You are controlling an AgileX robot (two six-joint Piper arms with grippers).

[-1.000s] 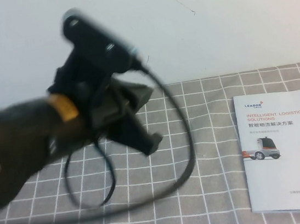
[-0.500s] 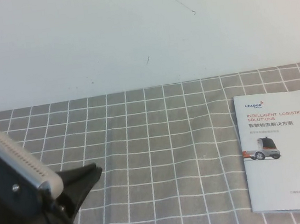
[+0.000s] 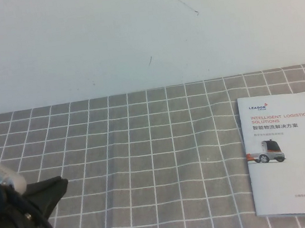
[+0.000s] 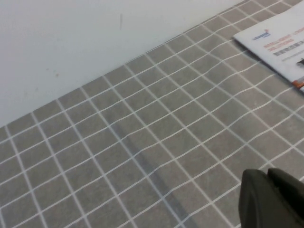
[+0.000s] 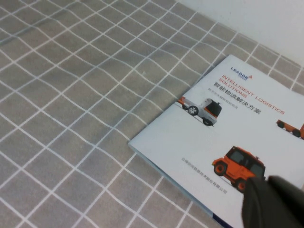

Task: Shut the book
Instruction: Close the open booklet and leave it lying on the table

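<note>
The book [image 3: 293,154] lies closed and flat on the right side of the grey checked cloth [image 3: 157,147]. Its white cover with orange and white vehicles faces up. The left wrist view catches a corner of the book [image 4: 280,42], far from my left gripper [image 4: 268,183]. That left gripper [image 3: 58,188] hangs low at the near left of the table, fingers together and holding nothing. My right gripper [image 5: 268,187] hovers over the near part of the book [image 5: 223,142], fingers together, empty. The high view does not include the right gripper.
A white surface [image 3: 130,32] lies beyond the cloth's far edge. A faint crease [image 4: 142,161] runs across the cloth near its middle. The book reaches past the right edge of the high view.
My left arm has pulled back from the middle of the table down to the near left corner of the high view. The book has not moved.
</note>
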